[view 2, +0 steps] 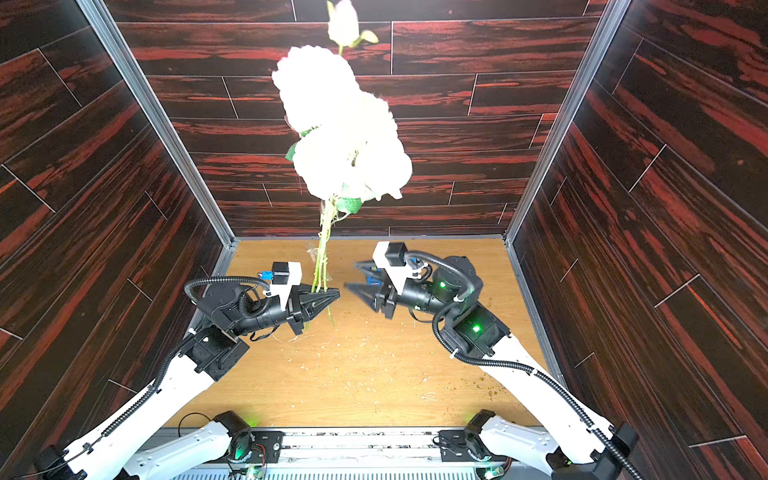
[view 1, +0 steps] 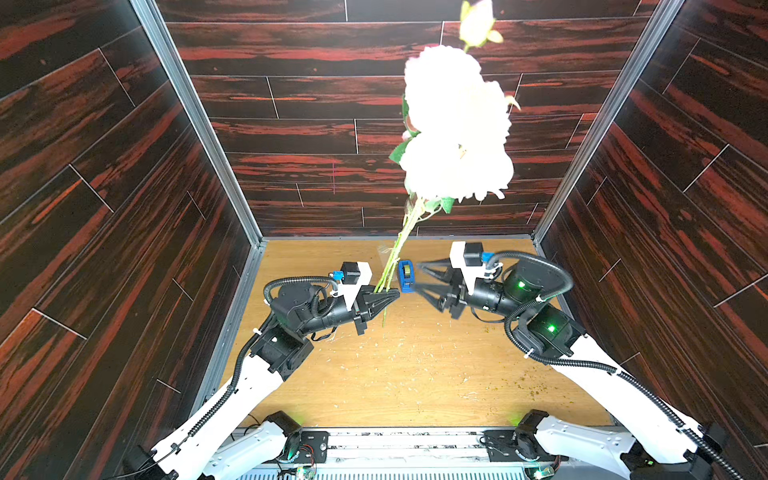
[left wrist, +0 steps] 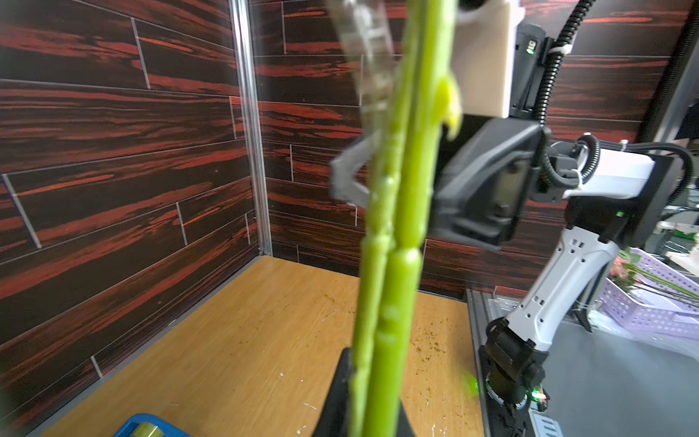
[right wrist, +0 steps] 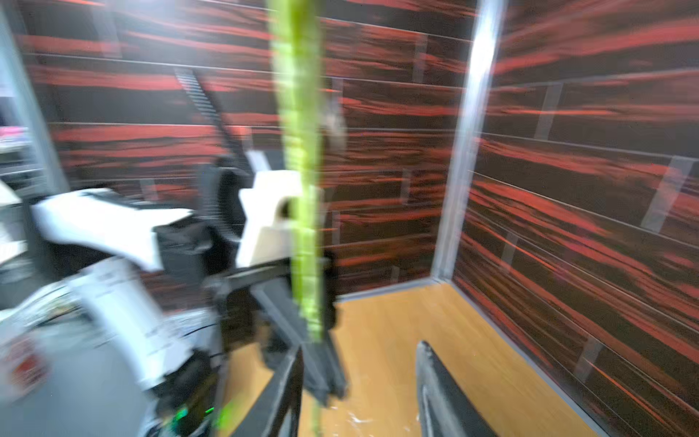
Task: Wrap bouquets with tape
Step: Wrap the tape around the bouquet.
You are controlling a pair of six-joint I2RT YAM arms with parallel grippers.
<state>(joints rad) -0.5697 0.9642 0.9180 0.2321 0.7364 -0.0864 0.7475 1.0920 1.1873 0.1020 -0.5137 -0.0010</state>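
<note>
The bouquet stands upright, pale blooms high against the back wall, with a bud on top. My left gripper [view 1: 395, 294] [view 2: 336, 294] [left wrist: 368, 408] is shut on the lower green stems [view 1: 395, 257] [left wrist: 393, 265] [right wrist: 302, 189]. A clear strip [left wrist: 370, 56] clings to the stems higher up. The tape in its blue dispenser [view 1: 406, 275] [view 2: 371, 276] [left wrist: 143, 425] stands on the floor just right of the stems. My right gripper [view 1: 417, 276] [view 2: 351, 274] [right wrist: 359, 378] is open, blurred, empty, its fingers over the dispenser, pointing at the stems.
Dark wood-pattern walls [view 1: 124, 166] close in the left, back and right sides. The wooden floor [view 1: 415, 365] carries small green and white scraps. Outside the enclosure, in the left wrist view, a lavender basket [left wrist: 643, 302] holds more flowers.
</note>
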